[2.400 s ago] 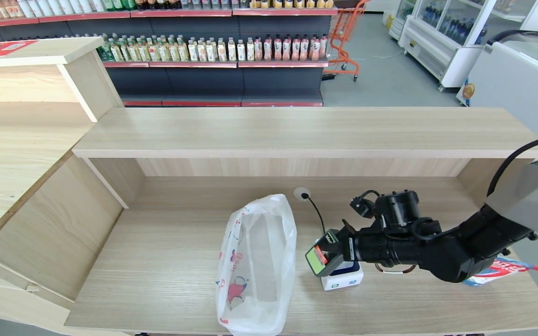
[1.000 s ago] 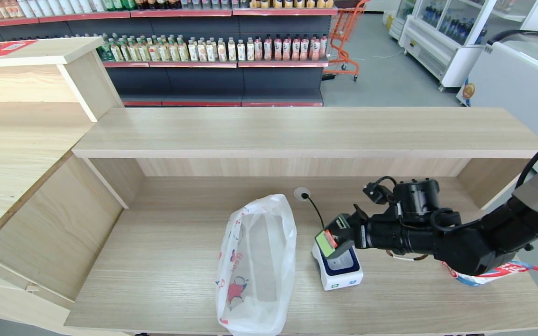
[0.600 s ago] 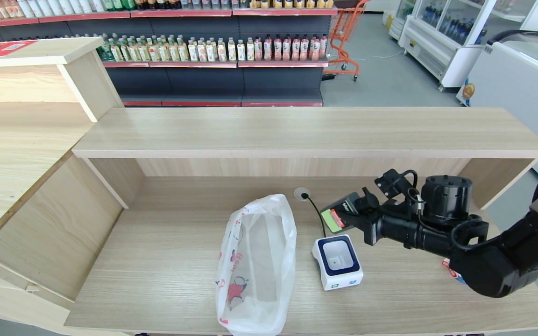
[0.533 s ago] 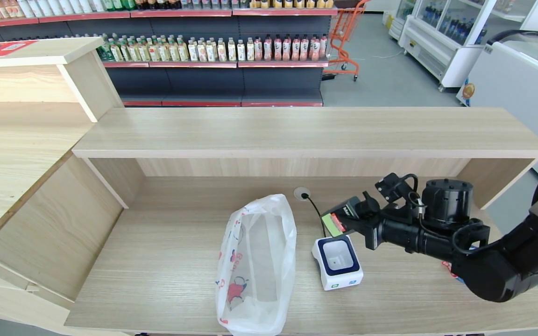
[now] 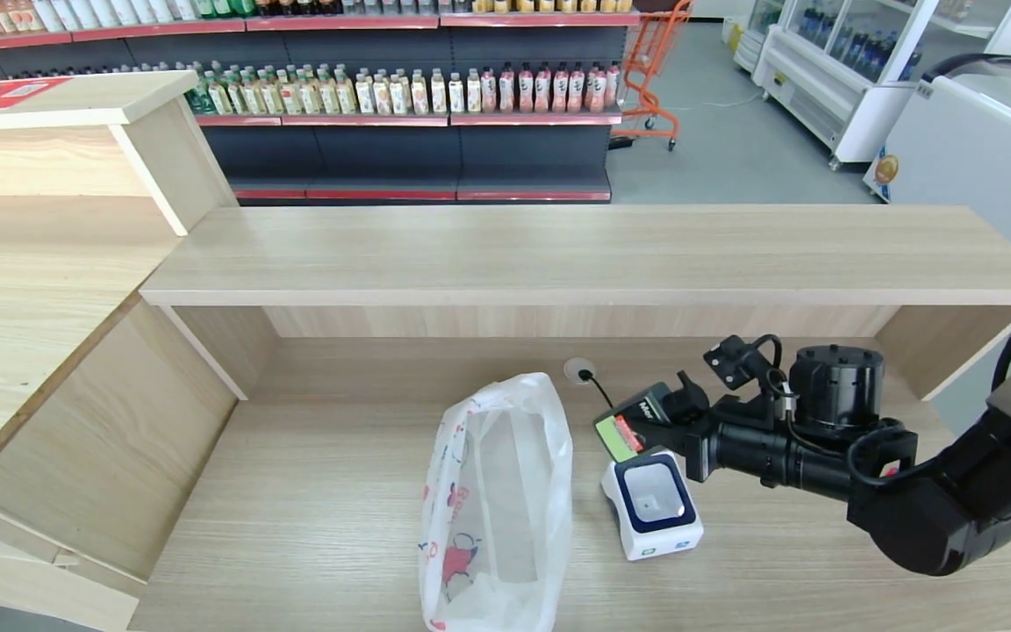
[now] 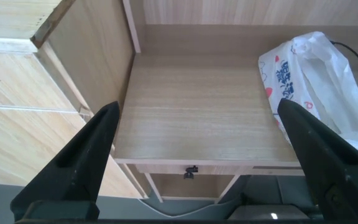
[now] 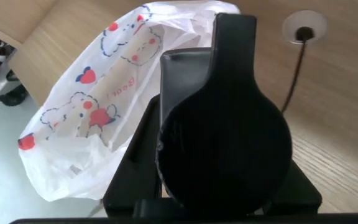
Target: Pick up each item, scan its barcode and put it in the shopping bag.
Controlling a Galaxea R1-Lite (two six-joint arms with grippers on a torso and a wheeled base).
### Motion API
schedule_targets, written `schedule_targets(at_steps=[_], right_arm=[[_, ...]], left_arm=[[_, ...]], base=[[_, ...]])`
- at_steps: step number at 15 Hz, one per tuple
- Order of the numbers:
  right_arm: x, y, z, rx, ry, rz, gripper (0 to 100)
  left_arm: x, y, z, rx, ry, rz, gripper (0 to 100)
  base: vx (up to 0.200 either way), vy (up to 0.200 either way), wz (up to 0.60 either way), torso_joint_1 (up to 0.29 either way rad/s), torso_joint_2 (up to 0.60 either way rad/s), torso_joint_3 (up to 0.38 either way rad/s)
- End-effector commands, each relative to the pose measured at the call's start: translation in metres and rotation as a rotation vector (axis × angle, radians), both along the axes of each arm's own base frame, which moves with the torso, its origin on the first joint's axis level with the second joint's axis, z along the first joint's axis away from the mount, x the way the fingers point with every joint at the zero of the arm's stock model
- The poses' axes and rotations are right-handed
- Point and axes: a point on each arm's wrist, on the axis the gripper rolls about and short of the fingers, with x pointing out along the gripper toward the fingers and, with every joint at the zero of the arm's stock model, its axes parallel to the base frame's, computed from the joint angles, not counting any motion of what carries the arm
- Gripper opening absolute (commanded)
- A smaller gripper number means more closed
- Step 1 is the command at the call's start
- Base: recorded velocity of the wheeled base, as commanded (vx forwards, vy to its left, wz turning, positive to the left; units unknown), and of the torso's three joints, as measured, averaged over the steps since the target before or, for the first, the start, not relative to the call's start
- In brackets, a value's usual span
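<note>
In the head view my right gripper [image 5: 650, 420] is shut on a small dark packet [image 5: 620, 436] with a green and red face. It holds the packet tilted just above the back edge of the white barcode scanner [image 5: 653, 506]. The white plastic shopping bag [image 5: 497, 500] with red cartoon prints lies open on the counter, left of the scanner. In the right wrist view the bag [image 7: 104, 124] spreads beyond the held packet. In the left wrist view my left gripper [image 6: 197, 112] hangs open and empty off the counter's near edge, with the bag [image 6: 316, 81] to one side.
A black cable runs from a round grommet [image 5: 577, 370] in the counter to the scanner. A raised wooden ledge [image 5: 593, 254] spans the back, and a side wall [image 5: 102, 439] closes the left. Bare wooden counter [image 5: 312, 509] lies left of the bag.
My right gripper lifted the packet off the scanner, drew it back and to the right, then lowered it again towards the scanner's back edge. The head camera has shifted slightly.
</note>
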Motion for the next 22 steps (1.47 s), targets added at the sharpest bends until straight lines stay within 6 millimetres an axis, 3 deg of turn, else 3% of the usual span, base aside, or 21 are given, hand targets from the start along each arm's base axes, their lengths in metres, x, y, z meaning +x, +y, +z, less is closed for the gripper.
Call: schedule_targets(at_steps=[1,7,10,12,16,22], right_arm=[[0.000,0.009,-0.002,0.011,0.011,0.034,0],[-0.001,0.038,-0.033,-0.019,0.095,0.111,0],[0.013,0.059,-0.055,-0.041,0.104,0.145,0],[0.022,0.073,-0.071,-0.088,0.065,0.142,0],[0.041,0.102,-0.082,-0.121,-0.018,0.152,0],[0.050,0.123,-0.117,-0.267,-0.156,0.251,0]], left_arm=[[0.000,0.000,0.000,-0.002,0.000,0.000,100],[0.000,0.000,0.000,-0.002,0.000,0.000,100],[0.000,0.000,0.000,-0.002,0.000,0.000,100],[0.000,0.000,0.000,-0.002,0.000,0.000,100],[0.000,0.000,0.000,-0.002,0.000,0.000,100],[0.000,0.000,0.000,-0.002,0.000,0.000,100]], base=[[0.000,0.000,0.00,0.000,0.00,0.000],[0.000,0.000,0.00,0.000,0.00,0.000],[0.000,0.000,0.00,0.000,0.00,0.000],[0.000,0.000,0.00,0.000,0.00,0.000],[0.000,0.000,0.00,0.000,0.00,0.000],[0.000,0.000,0.00,0.000,0.00,0.000]])
